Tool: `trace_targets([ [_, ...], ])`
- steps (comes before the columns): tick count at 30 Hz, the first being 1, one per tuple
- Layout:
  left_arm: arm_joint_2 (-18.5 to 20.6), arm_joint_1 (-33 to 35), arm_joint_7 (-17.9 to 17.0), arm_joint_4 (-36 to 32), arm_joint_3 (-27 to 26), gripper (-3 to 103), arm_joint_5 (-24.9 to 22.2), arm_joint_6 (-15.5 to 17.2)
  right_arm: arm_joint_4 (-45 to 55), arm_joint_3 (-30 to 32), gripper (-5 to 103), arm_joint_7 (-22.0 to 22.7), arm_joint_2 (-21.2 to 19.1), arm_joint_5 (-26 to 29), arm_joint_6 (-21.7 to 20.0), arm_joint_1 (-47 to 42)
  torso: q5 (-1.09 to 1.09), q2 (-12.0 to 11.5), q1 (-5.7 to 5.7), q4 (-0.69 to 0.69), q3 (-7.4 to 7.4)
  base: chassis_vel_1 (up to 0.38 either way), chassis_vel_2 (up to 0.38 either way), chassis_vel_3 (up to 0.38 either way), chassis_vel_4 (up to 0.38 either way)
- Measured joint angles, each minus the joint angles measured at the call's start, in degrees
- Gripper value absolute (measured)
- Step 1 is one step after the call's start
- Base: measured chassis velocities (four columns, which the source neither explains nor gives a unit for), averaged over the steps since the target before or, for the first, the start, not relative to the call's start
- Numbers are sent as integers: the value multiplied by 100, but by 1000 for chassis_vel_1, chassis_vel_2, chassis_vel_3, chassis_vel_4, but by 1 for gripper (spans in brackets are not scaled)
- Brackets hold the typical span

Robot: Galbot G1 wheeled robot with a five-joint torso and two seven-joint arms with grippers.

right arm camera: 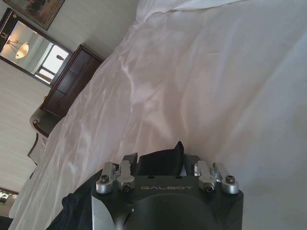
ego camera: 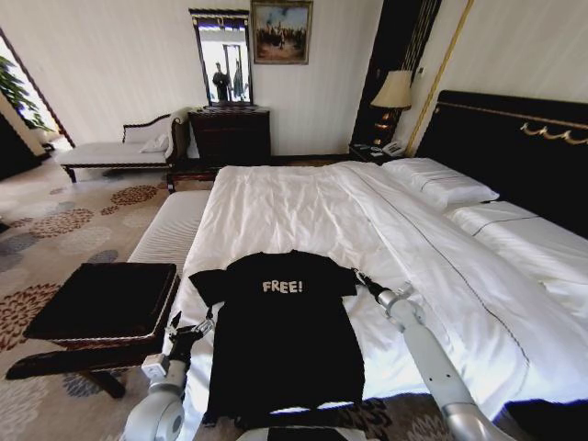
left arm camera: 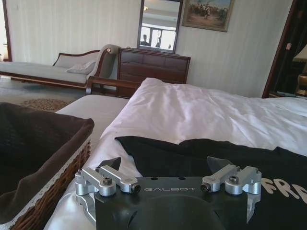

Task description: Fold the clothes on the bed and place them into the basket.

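Note:
The clothes are one black T-shirt (ego camera: pixel 285 340) with white "FREE!" lettering, lying flat on the near edge of the white bed (ego camera: pixel 303 207). My left gripper (ego camera: pixel 202 323) is at the shirt's left side, just below the sleeve. In the left wrist view it (left arm camera: pixel 165 165) is open over the black cloth (left arm camera: pixel 201 151). My right gripper (ego camera: pixel 362 279) is at the tip of the right sleeve. The right wrist view shows its (right arm camera: pixel 157 157) fingers drawn in, with black fabric bunched between them. The wicker basket (ego camera: pixel 115 342) with black lining stands left of the bed, beside my left arm, and its wicker wall (left arm camera: pixel 45 199) is close.
The basket rests on a dark low stool (ego camera: pixel 64 363). A white-cushioned bench (ego camera: pixel 170 230) runs along the bed's left side. Farther back stand a chaise longue (ego camera: pixel 119 152) and a dark dresser (ego camera: pixel 230 133). Pillows (ego camera: pixel 441 179) and the black headboard (ego camera: pixel 514 147) are on the right.

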Motion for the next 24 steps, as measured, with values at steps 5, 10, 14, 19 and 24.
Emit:
trace_targets([
  [5, -3, 35, -15, -33, -21, 100, -13, 13, -20, 13, 33, -18, -13, 7, 5, -4, 0, 0, 0, 1, 0, 0, 0, 0, 0],
  [10, 2, 46, -38, -71, -41, 100, -43, 24, -71, 5, 16, -30, 10, 6, 10, 12, 0, 0, 0, 0, 0, 0, 0, 0, 0],
  [14, -6, 79, -44, -78, -56, 100, -51, 24, -93, 4, 6, -30, 23, 6, 12, 15, 0, 0, 0, 1, 0, 0, 0, 0, 0],
  [19, -11, 91, -46, -100, -77, 100, -60, 25, -81, 2, 1, -32, -3, 5, 16, -15, 0, 0, 0, 0, 0, 0, 0, 0, 0],
  [24, -22, 80, -48, -112, -76, 100, -60, 24, 44, 12, 0, -30, -71, 9, 18, -75, 0, 0, 0, 0, 0, 0, 0, 0, 0],
])
